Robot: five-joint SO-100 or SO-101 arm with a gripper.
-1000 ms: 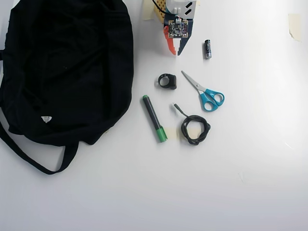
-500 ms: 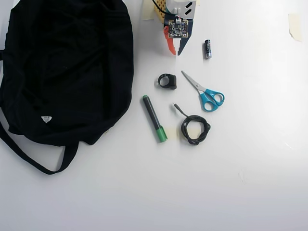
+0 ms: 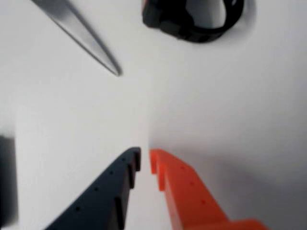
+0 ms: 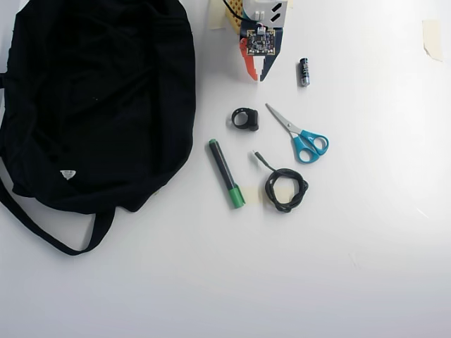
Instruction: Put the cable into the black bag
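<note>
Gripper [image 4: 257, 76] sits at the top of the overhead view, tips pointing down-frame. The wrist view shows the jaws, one dark and one orange, nearly together with only a thin slit between them and nothing held. Narrow, empty.

Near to far from the tips:
- Small black ring-shaped object [image 4: 245, 118], just ahead of the tips; in the wrist view it is at the top edge [image 3: 192, 21].
- Battery [image 4: 304, 72], beside the gripper on the view's right.
- Scissors [image 4: 299, 135] with blue handles, ahead and to the right; one blade tip enters the wrist view at upper left [image 3: 81, 36].
- Marker [image 4: 225, 172], black body, green cap, farther ahead.
- Cable [image 4: 284, 186], a black coil with one loose end, farthest ahead, beyond the scissors. Well apart from the tips, lying on the white table [image 4: 352, 267].
- Black bag [image 4: 95, 102], off to the view's left of the gripper, lying flat. Where its mouth is I cannot tell.

Judgement: reach stage, grasp not yet made. The next move calls for opening the jaws, passing over the ring-shaped object and the scissors, and descending on the coil.

Writing: a small pale tag on the bag [image 4: 68, 174]; unreadable. Battery label too small to read.
</note>
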